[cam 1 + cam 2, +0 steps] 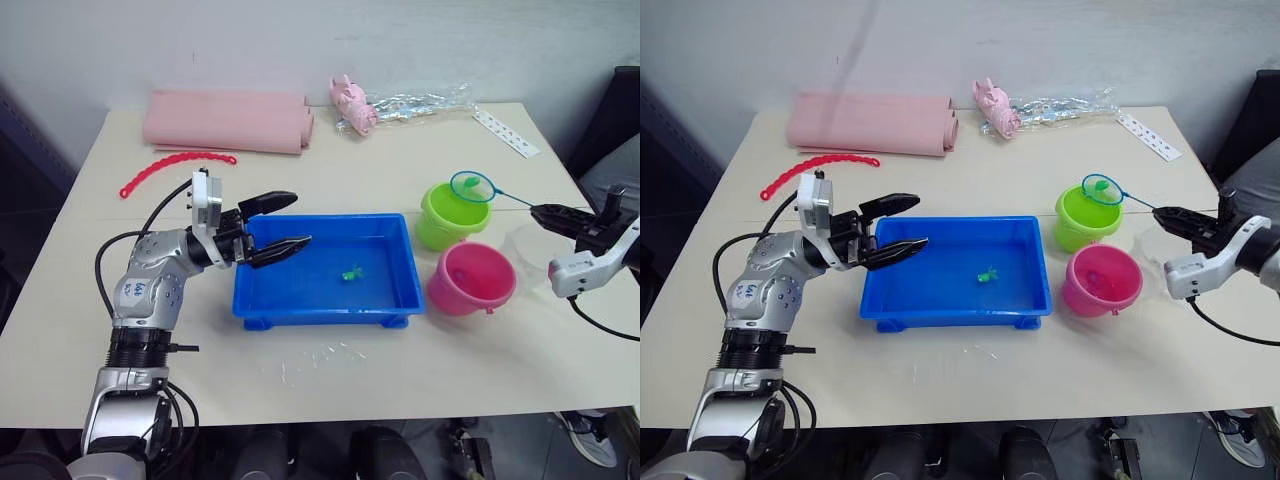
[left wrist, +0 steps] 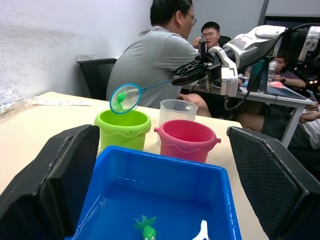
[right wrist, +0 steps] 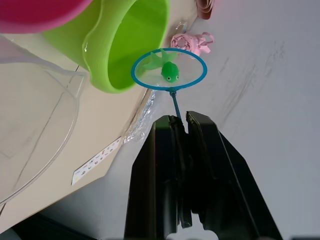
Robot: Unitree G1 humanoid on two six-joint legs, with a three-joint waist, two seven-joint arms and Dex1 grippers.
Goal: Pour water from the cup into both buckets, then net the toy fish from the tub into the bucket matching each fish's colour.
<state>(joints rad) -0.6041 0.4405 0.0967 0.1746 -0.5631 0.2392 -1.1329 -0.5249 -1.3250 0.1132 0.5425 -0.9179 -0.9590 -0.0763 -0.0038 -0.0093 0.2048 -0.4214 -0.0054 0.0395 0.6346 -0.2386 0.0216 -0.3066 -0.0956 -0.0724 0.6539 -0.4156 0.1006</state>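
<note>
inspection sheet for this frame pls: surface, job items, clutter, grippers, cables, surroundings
Surface: beige table, small wet patch in front of the tub.
Job's things: blue tub with water and one green fish; net holding a green fish over the green bucket; pink bucket; clear cup.
Clutter: pink roll, red chain, folded umbrella, wrapper, paper strip.
Grippers: left gripper open over the tub; right gripper shut on net handle.
Cables: black, on both arms.
Surroundings: seated people, chairs.

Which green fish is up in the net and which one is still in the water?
The green fish caught in the net hangs over the lime green bucket, held by the right tool. The other green fish sits in the blue tub.
</note>
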